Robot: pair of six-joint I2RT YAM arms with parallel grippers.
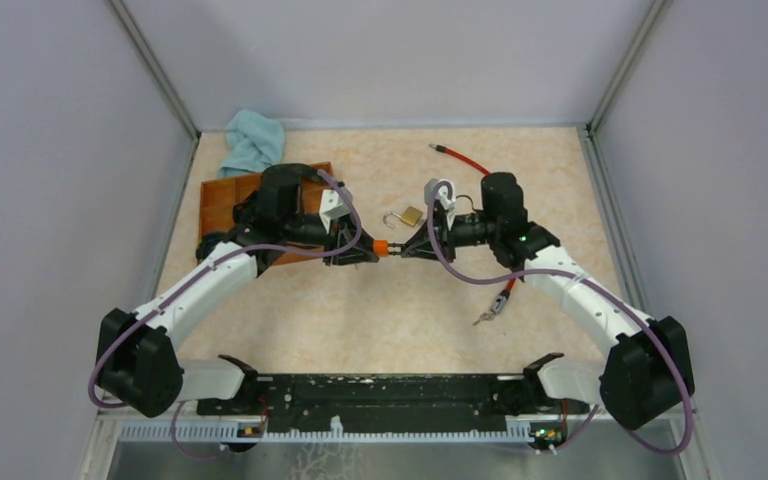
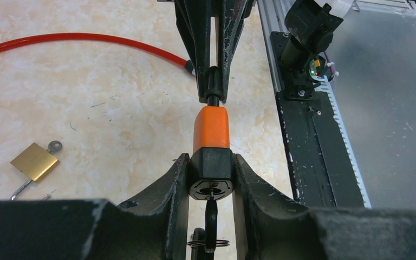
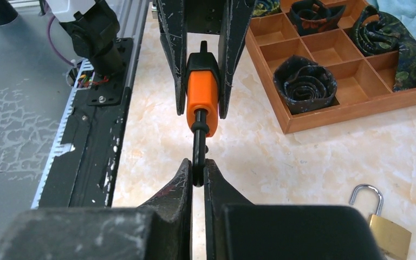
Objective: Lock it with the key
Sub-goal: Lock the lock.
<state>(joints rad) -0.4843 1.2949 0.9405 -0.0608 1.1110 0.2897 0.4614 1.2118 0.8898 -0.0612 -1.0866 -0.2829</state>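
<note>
An orange and black padlock hangs between both grippers above the table's middle. My left gripper [image 2: 210, 162] is shut on its black body [image 2: 210, 170]. A black key [image 2: 211, 222] with a ring sticks in the keyhole facing the left wrist camera. My right gripper [image 3: 197, 170] is shut on the black shackle, which enters the orange end [image 3: 202, 97]. A red cable [image 2: 76, 38] lies across the table.
A brass padlock [image 1: 410, 216] with an open shackle lies just behind the grippers. A wooden tray [image 1: 222, 200] holding rolled ties and a blue cloth [image 1: 253, 140] are at the back left. The same red cable [image 1: 508, 290] lies by the right arm. The black base rail [image 2: 303, 135] runs along the near edge.
</note>
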